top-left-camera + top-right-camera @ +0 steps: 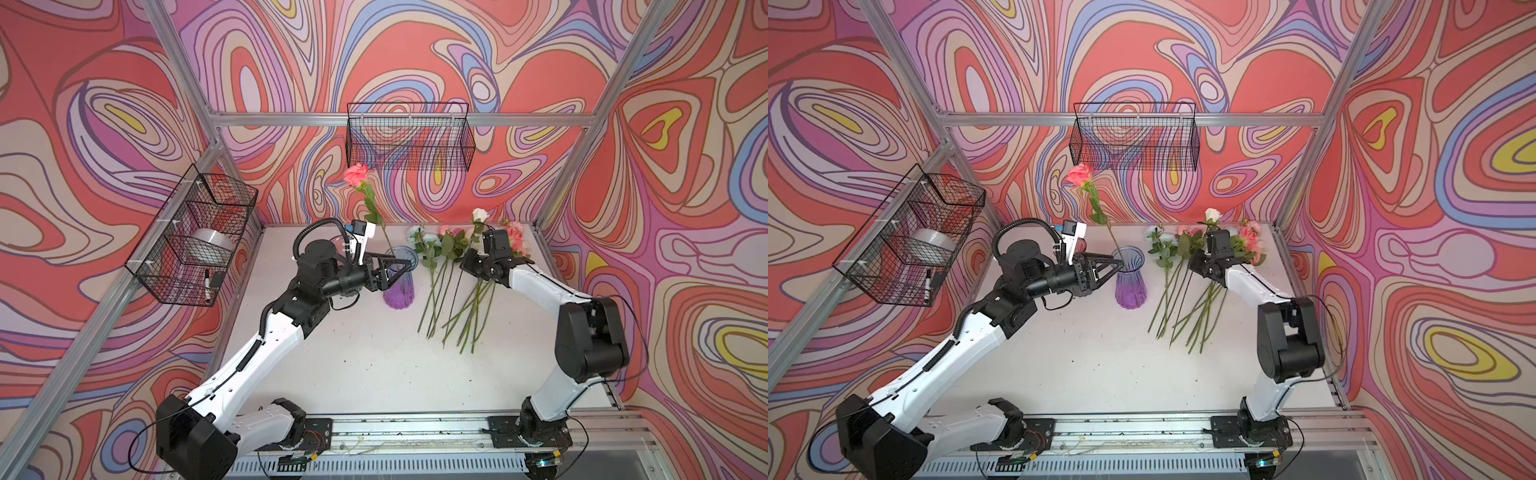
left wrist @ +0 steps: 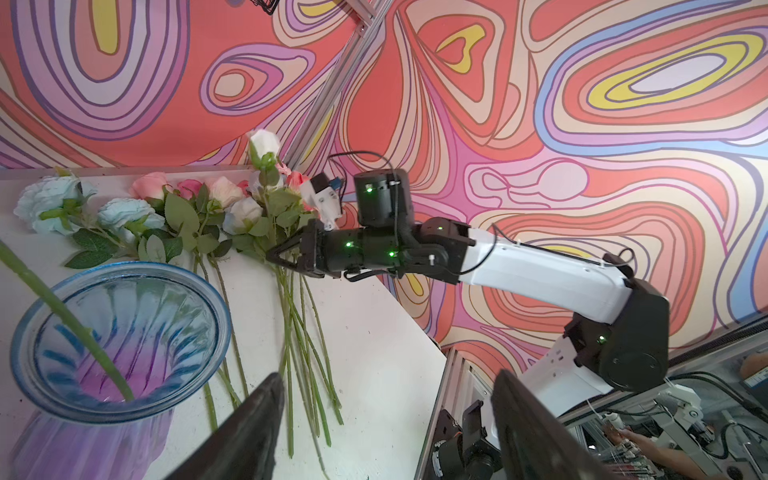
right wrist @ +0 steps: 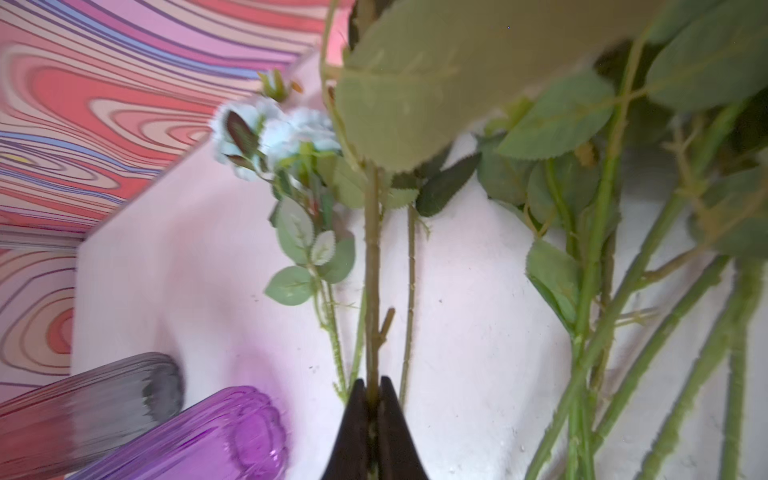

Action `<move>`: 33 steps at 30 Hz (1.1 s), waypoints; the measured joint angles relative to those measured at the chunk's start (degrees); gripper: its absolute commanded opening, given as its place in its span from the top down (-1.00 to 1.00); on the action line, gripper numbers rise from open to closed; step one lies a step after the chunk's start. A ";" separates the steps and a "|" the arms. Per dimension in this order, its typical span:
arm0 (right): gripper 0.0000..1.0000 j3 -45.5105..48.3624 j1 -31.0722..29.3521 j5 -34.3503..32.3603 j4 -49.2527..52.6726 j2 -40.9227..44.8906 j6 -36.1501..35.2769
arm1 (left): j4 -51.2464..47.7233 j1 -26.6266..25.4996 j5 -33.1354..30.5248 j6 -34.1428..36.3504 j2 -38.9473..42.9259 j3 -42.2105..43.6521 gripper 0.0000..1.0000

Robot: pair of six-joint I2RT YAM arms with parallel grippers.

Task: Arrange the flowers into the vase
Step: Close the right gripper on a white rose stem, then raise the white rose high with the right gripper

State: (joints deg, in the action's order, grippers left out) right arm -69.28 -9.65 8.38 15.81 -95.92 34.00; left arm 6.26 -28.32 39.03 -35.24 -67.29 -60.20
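**One rose in the vase, the bunch yet to follow**

In both top views a single pink rose (image 1: pixel 357 174) stands tilted in the ribbed glass vase (image 1: pixel 399 291), blue at the rim and purple at the base, at frame centre. The left gripper (image 2: pixel 388 374) is spread wide beside the rim, holding nothing. Right of the vase, the other flowers (image 1: pixel 449 266) — pink, white, pale blue — lie on the white tabletop (image 1: pixel 353 353). The right gripper (image 3: pixel 372 388) is clamped on one green stem (image 3: pixel 372 270), apparently that of the white rose (image 1: pixel 480 214). Nearly all the arranging is left to do.
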 measured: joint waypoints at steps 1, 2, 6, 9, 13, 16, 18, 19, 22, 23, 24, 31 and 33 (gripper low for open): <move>1.00 0.20 -0.20 0.00 -0.09 2.25 0.00 | 0.02 -0.04 0.13 -0.11 -0.04 0.00 -0.58; 1.00 0.39 -0.46 -0.09 -0.24 4.22 -0.02 | 0.02 -0.13 0.24 -0.20 -0.13 0.00 -0.58; 1.00 1.33 -3.50 -1.44 -0.81 11.78 -0.26 | 0.15 -1.14 0.61 -0.44 -1.11 -0.02 -0.58; 1.00 1.49 -8.37 -3.67 -1.01 17.09 -0.55 | -0.07 -2.80 0.68 -0.35 -1.95 -0.02 -0.57; 1.00 1.99 -15.85 -6.86 -3.26 23.67 -0.94 | -0.57 -4.44 0.61 0.68 -2.14 -0.02 -0.57; 1.00 2.93 -18.64 -9.31 -5.42 26.80 -1.31 | -0.68 -4.74 0.35 1.49 -2.14 0.00 -0.57; 1.00 3.02 -19.37 -10.58 -6.03 27.47 -1.46 | -0.81 -4.74 -0.09 2.21 -2.14 -0.02 -0.58; 1.00 3.02 -19.65 -11.06 -6.19 27.56 -1.55 | -0.90 -4.74 -0.33 2.49 -2.14 0.00 -0.57; 1.00 3.02 -19.87 -12.20 -5.88 27.56 -2.08 | -1.42 -4.74 -0.79 3.39 -2.14 -0.02 -0.57; 1.00 2.95 -19.93 -12.44 -5.73 27.56 -2.27 | -1.68 -4.74 -1.01 3.58 -2.12 -0.02 -0.57; 1.00 2.86 -19.98 -12.68 -5.64 27.56 -2.51 | -1.97 -4.74 -1.20 3.78 -2.12 -0.02 -0.57; 1.00 2.45 -20.15 -13.35 -5.88 27.45 -3.74 | -4.04 -4.74 -3.93 5.75 -0.46 -0.02 -0.58; 1.00 1.36 -20.35 -13.31 -6.10 26.77 -4.20 | -4.13 -4.74 -5.31 6.40 0.66 -0.02 -0.58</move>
State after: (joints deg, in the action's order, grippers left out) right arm -67.92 -30.00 -4.93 9.72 -69.14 29.80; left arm 2.13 -33.06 33.71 -28.84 -66.63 -60.23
